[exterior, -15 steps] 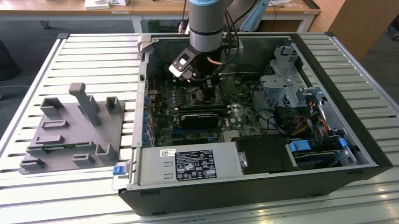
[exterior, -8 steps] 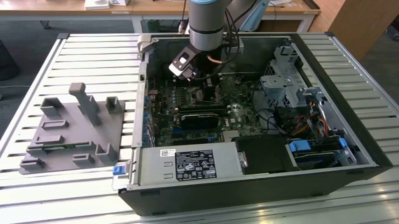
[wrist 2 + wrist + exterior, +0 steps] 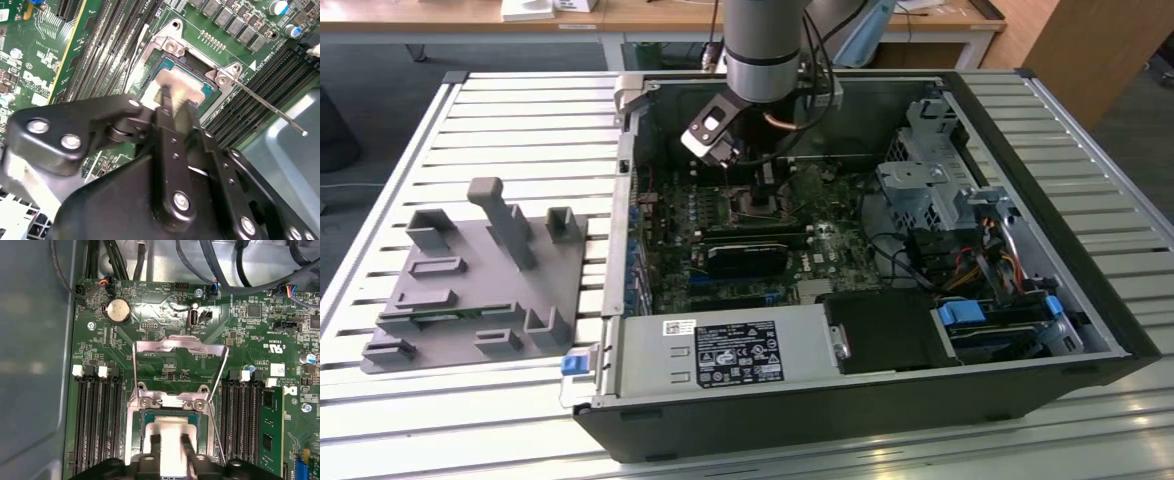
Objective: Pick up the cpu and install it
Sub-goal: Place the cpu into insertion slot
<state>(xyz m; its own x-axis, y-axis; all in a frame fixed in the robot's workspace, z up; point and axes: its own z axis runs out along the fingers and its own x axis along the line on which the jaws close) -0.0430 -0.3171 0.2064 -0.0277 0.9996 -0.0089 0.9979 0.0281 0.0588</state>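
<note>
The cpu (image 3: 171, 429), a flat square chip with a shiny silver top, lies within the open socket frame (image 3: 170, 401) on the green motherboard. In the second wrist view the cpu (image 3: 176, 81) shows with a teal rim around it. My gripper (image 3: 170, 442) sits directly over the cpu's top, and its black body hides the near part of the chip. The socket's load plate (image 3: 176, 346) is flipped up and its thin metal lever (image 3: 265, 102) sticks out to the side. In the exterior view my gripper (image 3: 747, 168) reaches down into the open computer case (image 3: 1041, 200).
Black memory slots (image 3: 97, 420) flank the socket, with a green memory stick (image 3: 271, 435) in one slot. Cables (image 3: 215, 270) hang above the board. A grey fixture plate (image 3: 480, 290) lies outside the case at the exterior view's left. A drive cage (image 3: 927, 185) and a power supply (image 3: 720, 355) stand inside.
</note>
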